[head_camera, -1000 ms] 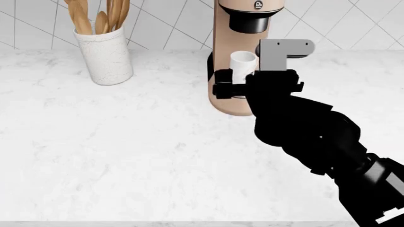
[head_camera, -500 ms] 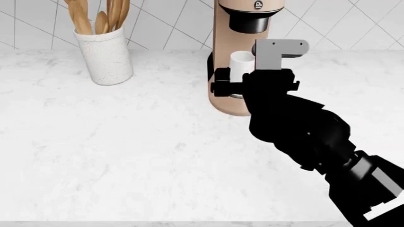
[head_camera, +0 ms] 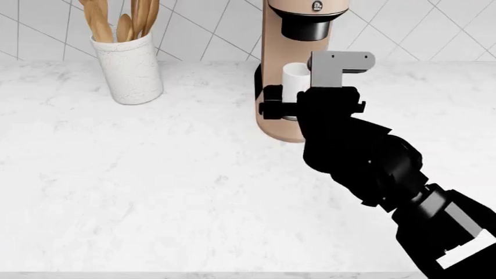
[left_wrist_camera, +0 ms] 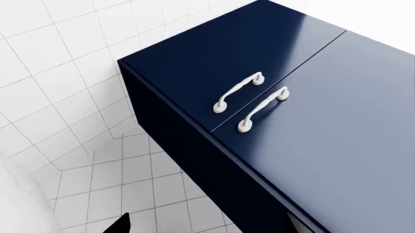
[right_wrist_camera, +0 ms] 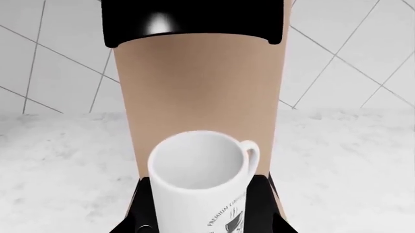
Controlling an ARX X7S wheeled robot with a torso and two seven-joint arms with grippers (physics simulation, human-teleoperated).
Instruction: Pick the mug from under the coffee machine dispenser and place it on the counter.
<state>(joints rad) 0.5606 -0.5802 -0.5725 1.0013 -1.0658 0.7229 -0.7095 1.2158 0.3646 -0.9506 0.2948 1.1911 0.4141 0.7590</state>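
Right gripper [head_camera: 288, 103] has its two black fingers [right_wrist_camera: 263, 204] set either side of the upright mug [right_wrist_camera: 199, 182], not yet pinching it, under the spout of the coffee machine [head_camera: 288, 64], with open counter [head_camera: 155, 174] nearer the robot.

Kitchen: white marble-look counter [head_camera: 155, 192], white tiled wall [head_camera: 209, 29], tan coffee machine [head_camera: 283, 35], speckled white crock of wooden utensils [head_camera: 128, 70], navy cabinets [left_wrist_camera: 311, 131].

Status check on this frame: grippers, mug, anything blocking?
Right gripper fingers flank the mug, still open. Mug upright under the coffee machine dispenser, not yet on the counter. Left gripper out of view. Utensil crock well aside.
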